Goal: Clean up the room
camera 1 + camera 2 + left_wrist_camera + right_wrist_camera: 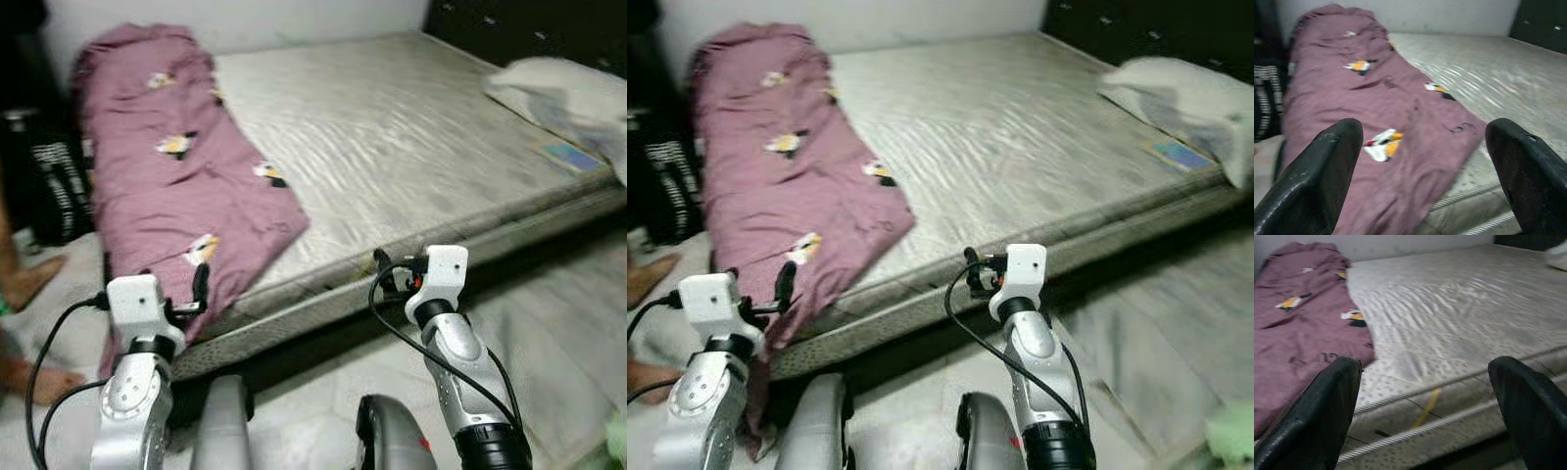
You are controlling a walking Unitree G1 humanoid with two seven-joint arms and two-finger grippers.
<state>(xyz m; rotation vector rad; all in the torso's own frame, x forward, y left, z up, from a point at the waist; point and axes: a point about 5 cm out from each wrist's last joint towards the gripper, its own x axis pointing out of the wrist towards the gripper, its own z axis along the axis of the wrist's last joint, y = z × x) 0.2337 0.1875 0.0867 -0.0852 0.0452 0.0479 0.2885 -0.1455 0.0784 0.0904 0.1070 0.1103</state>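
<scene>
Purple blanket (186, 186) w/ penguin print lies lengthwise along the left side of the bare mattress (392, 157), lower end draped over the near edge. Pillow (563, 98) at near right corner. Left gripper (1422, 171) & right gripper (1422, 406) both raised before the bed, fingers wide apart, holding nothing. Person's bare feet (29, 284) on floor at left.

pillow (568, 98) and bare foot (24, 279) edge-cropped

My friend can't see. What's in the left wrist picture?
A purple blanket with little bird pictures lies along a bare grey mattress. The left end effector is open, its two black fingers pointing at the blanket.
</scene>
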